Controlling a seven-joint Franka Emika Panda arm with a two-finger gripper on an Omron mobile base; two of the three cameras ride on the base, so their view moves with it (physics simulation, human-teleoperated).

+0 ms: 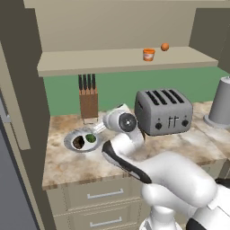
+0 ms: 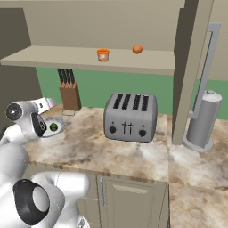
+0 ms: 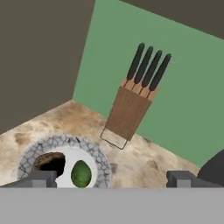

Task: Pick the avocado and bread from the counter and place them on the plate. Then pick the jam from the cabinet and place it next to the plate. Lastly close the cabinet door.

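Resting side by side on the grey-rimmed plate (image 3: 104,166), green avocado (image 3: 81,173) and seemingly dark bread (image 3: 51,163).

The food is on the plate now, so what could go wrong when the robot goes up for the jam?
1. The orange ball sits close beside the jam on the cabinet shelf; the open gripper might knock it rolling.
2. Rising, the arm could bump the knife block or nudge the plate.

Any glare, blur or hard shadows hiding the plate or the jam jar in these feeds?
Left base view: flat, even light, no glare; plate sharp, jam small but clear. Right base view: the arm covers most of the plate; jam readable. Hand view: slightly soft; bread sits dark beside the avocado.
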